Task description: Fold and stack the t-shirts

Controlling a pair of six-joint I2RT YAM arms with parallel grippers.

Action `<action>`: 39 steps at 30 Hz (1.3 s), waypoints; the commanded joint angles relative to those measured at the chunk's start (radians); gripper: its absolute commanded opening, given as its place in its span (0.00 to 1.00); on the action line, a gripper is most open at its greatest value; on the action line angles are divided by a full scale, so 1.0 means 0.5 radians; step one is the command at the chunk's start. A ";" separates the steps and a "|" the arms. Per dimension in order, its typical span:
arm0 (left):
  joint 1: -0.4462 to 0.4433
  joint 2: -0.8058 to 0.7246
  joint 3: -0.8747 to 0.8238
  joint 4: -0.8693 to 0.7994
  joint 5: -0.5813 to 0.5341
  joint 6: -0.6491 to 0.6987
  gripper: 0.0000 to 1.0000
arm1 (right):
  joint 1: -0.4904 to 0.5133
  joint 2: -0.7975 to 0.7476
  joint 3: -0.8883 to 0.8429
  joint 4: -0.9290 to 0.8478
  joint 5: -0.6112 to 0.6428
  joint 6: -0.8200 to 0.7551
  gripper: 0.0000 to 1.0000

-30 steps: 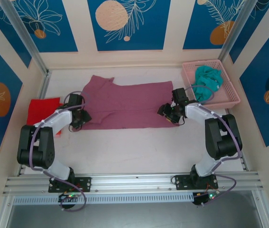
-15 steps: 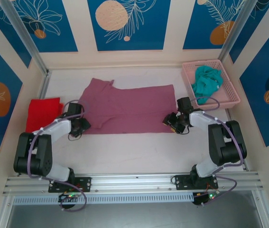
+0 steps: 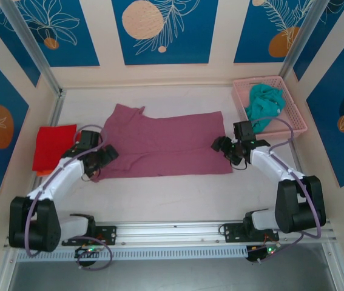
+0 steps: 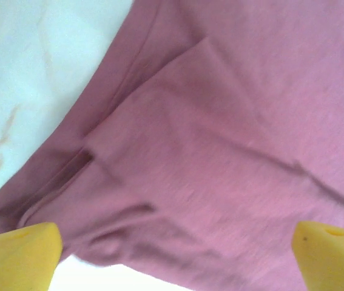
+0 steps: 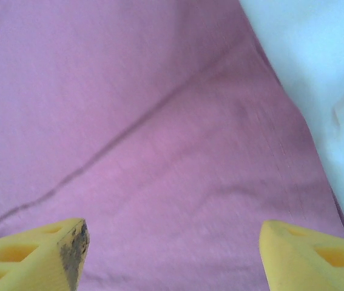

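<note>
Dusty mauve-pink soft cloth t-shirt lies flat across mid desk, running left to right. Left gripper is at its left end and right gripper at its right hem, both spread wide over the cloth with nothing pinched. Cloth is light and limp, so it will drape and drag; best pinched at edge corners. Left end looks doubled over, but the view is blurry. Bright red folded tee is at the desk's left edge. Teal tee is bunched in the pink plastic lattice basket

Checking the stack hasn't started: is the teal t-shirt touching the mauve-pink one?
Apart. The top view shows the teal t-shirt bunched inside the pink basket, with bare table between the basket and the mauve-pink t-shirt.
</note>
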 commanded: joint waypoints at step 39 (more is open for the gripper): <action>-0.118 0.013 0.097 -0.122 -0.067 -0.080 1.00 | -0.132 -0.238 -0.108 -0.251 -0.218 -0.003 0.66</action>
